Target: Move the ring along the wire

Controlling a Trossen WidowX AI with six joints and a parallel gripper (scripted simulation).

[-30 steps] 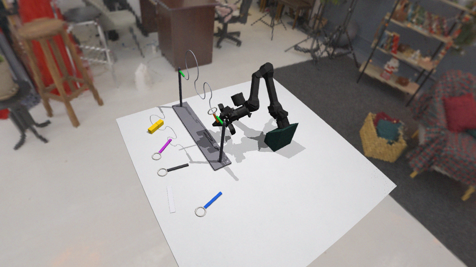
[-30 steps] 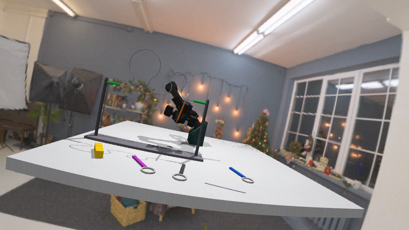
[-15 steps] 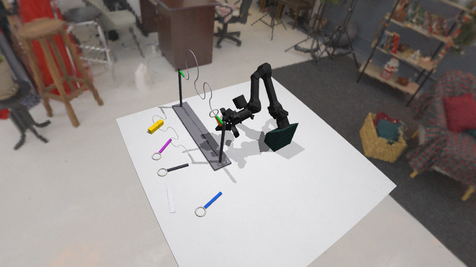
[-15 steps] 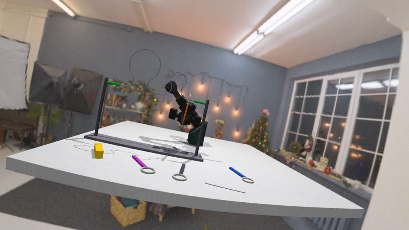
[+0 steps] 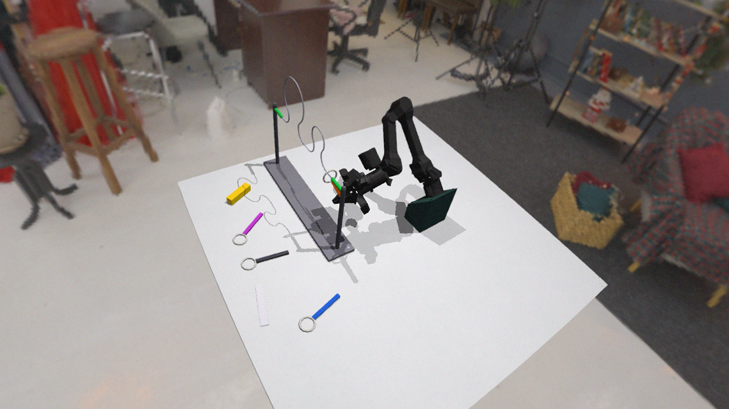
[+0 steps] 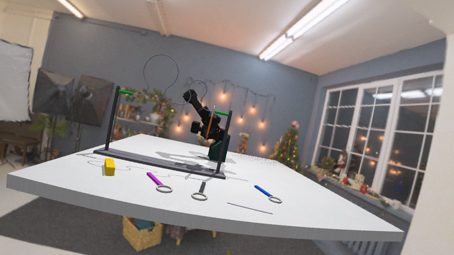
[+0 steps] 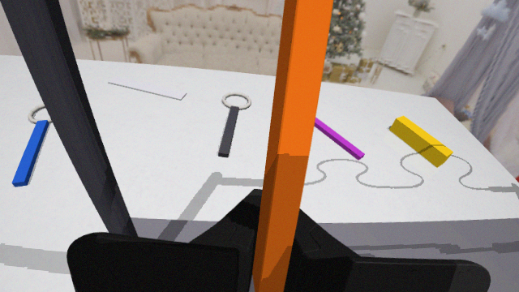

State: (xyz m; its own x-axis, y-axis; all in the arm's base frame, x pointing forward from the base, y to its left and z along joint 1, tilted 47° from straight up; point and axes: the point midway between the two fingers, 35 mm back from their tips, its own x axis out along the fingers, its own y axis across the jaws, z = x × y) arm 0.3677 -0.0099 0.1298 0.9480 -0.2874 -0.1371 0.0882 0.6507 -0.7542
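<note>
The gripper point(image 7: 280, 259) is clenched on the orange handle point(image 7: 289, 134), which is held nearly upright between the black fingers. In the exterior view the handle point(image 6: 209, 125) is seen just beside the near post point(image 6: 223, 144), at about 9 o'clock of it, under the green wire end point(image 6: 221, 113). The ring itself is too small to make out clearly; whether the wire runs through it cannot be told. The far post point(image 6: 112, 116) carries the other green end point(image 6: 125, 92), and the grey wire point(image 6: 160, 72) loops between them above the dark base plate point(image 6: 134, 158).

On the white table point(image 5: 463, 302), from 9 o'clock round to 6 o'clock of the base plate in the top view, a yellow block point(image 5: 238, 193), a purple-handled ring point(image 5: 251, 225), a black-handled ring point(image 5: 266, 258) and a blue-handled ring point(image 5: 322, 309) are laid flat, well apart from each other. A wicker basket point(image 5: 575, 226) is set on the carpet at 3 o'clock of the table; teal and red cushions are seen inside it.
</note>
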